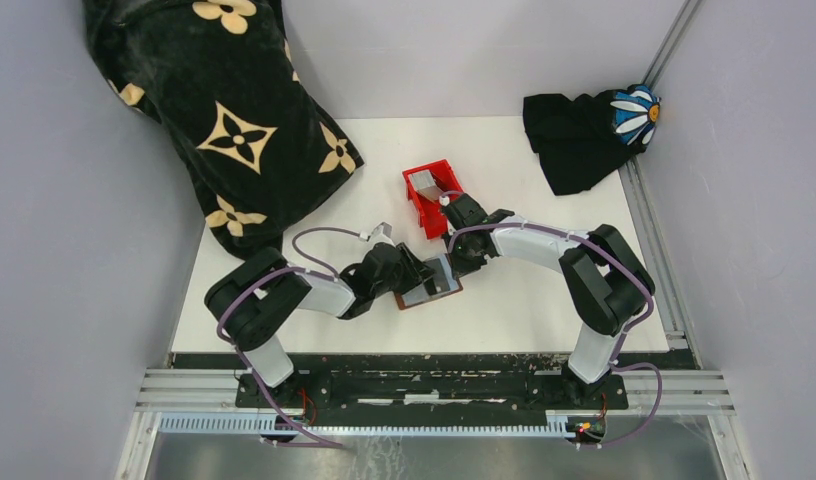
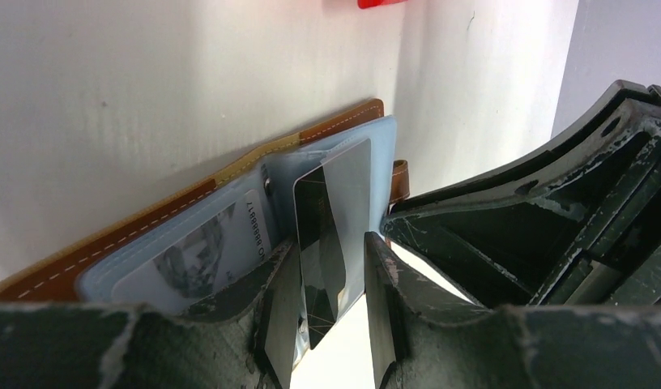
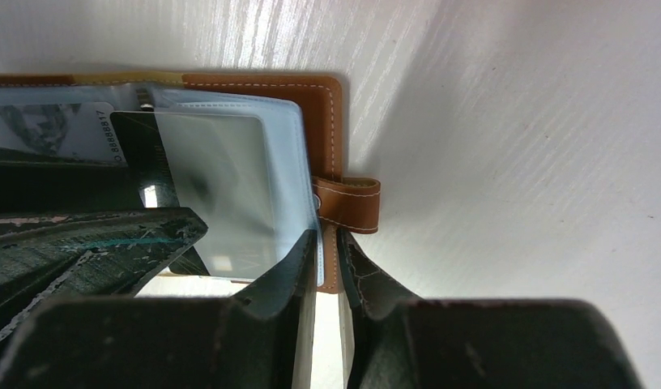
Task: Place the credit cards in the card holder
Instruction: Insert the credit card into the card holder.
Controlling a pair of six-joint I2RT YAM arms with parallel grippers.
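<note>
Credit card [image 2: 347, 186] — lay lengthwise at twelve o'clock between parted jaws of left gripper [image 2: 329, 251]; right gripper [image 3: 326, 239] clamped card holder [image 3: 311, 97] edge.

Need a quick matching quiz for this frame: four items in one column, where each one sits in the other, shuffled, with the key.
Items
1. brown leather card holder
2. silvery rectangular card with a dark stripe
3. red plastic bin
4. black cloth with a white daisy

Places
a. far right corner of the white table
b. lying open, its edge pinched by the right tool
c. at the left tool, between its jaws
d. just beyond the card holder, farther from the arm bases

Pairs: 1-b, 2-c, 3-d, 4-a
</note>
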